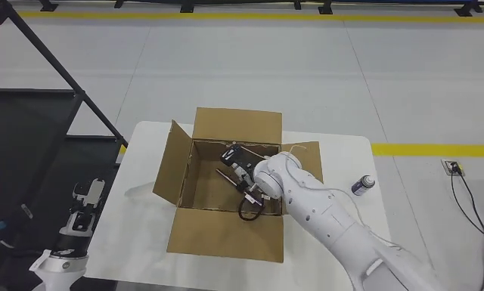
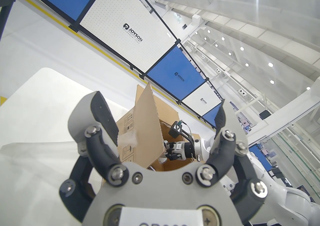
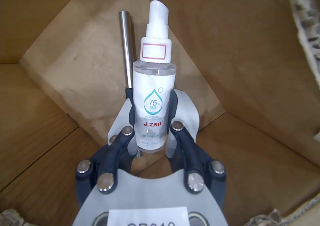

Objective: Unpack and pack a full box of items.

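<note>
The right arm point(image 1: 302, 193) bent down over the rim of the open cardboard box point(image 1: 227, 238), its wrist lowered deep inside. The right pincer point(image 3: 152, 102) was closed on a clear spray bottle point(image 3: 153, 82), one finger pressed to each side of the lower body, with the white nozzle pointing away from the palm. A metal rod point(image 3: 127, 47) lay on the box floor just beside the bottle, running past one fingertip. A small can point(image 1: 363, 184) stood on the bench point(image 1: 136, 238) outside the box, well apart from that pincer. The left arm point(image 1: 83, 208) sat low, off the bench's edge. The left pincer point(image 2: 161, 109) was open and held nothing, tilted up toward the box's raised flap point(image 2: 147, 124).
</note>
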Action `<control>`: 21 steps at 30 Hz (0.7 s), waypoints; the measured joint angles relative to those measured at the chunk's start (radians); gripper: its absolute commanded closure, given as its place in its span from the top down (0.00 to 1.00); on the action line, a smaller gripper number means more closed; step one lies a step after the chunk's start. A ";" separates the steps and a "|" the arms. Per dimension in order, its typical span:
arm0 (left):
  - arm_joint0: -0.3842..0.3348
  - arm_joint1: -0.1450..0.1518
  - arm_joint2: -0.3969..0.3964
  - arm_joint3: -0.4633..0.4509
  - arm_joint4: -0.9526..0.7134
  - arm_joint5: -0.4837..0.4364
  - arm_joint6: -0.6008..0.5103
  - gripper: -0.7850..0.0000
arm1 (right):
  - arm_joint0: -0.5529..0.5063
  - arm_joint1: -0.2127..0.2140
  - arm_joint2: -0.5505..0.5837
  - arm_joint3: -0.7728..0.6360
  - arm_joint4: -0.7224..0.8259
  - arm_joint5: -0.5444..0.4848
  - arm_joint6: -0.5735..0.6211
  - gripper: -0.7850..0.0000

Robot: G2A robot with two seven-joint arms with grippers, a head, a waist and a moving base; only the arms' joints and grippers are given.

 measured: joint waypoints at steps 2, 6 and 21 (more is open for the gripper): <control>-0.002 0.000 -0.001 0.003 -0.001 0.000 0.000 1.00 | 0.017 -0.021 -0.015 0.051 0.007 -0.016 -0.008 0.04; -0.005 -0.001 -0.004 0.006 -0.004 0.001 -0.003 1.00 | 0.043 -0.055 -0.037 0.133 0.015 -0.044 -0.014 0.28; -0.024 -0.001 -0.001 0.010 0.001 0.015 -0.027 1.00 | 0.102 -0.105 -0.033 0.267 0.017 -0.139 -0.078 0.44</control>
